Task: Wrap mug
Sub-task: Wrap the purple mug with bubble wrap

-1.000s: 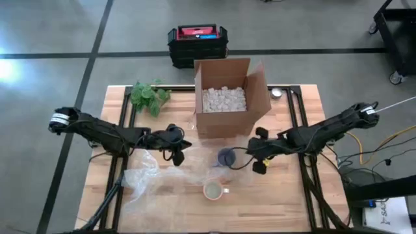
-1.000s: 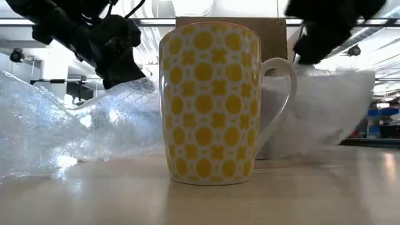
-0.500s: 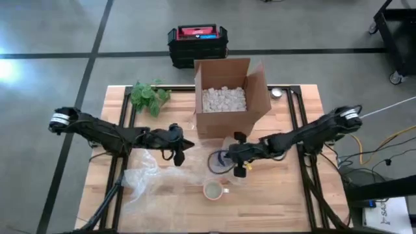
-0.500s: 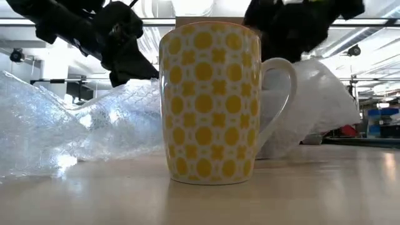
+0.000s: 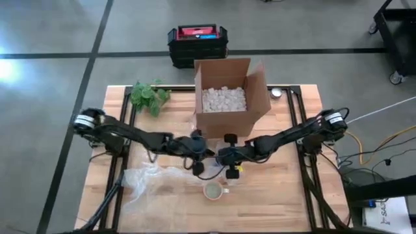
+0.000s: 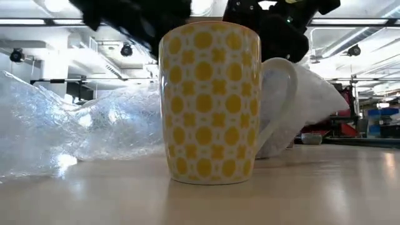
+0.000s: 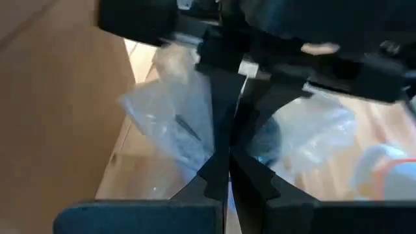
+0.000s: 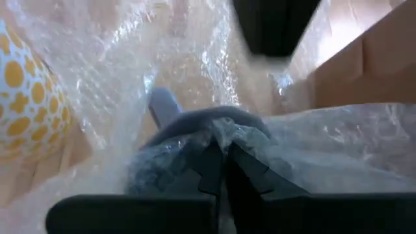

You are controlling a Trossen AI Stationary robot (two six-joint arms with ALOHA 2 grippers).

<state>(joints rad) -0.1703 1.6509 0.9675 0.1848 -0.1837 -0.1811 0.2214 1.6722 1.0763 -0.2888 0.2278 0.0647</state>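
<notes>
A blue mug (image 8: 188, 146) sits under clear bubble wrap (image 8: 162, 58) in the right wrist view; the grippers hide it in the high view. My left gripper (image 5: 205, 157) and my right gripper (image 5: 221, 156) nearly meet over it, the right one shut on the wrap. The rest of the bubble wrap (image 5: 148, 181) trails toward the table's near left. A yellow-patterned mug (image 5: 212, 190) stands upright on its base just in front of them, untouched. My left gripper has its two fingertips shut, coming level from the table's left. Whether they pinch any of the bubble wrap, one layer or several, I cannot tell. The wrap spreads out beyond the fingers on both sides. My right gripper pinches bunched bubble wrap (image 8: 221, 130) between its two fingertips, right over the blue mug's top. It comes from the table's right, slanting down. The wrap drapes over the mug, and the wrapped bundle's (image 6: 306, 112) lower edge rests on the table.
An open cardboard box (image 5: 227, 97) of white packing peanuts stands close behind the grippers. A green plant (image 5: 148, 96) lies at the far left of the table. A black and red case (image 5: 198, 42) sits on the floor beyond.
My right gripper has gone toward the table's left, drawing the wrap over the blue mug. My left gripper has gone toward the table's right. The two now nearly meet over the mug.
</notes>
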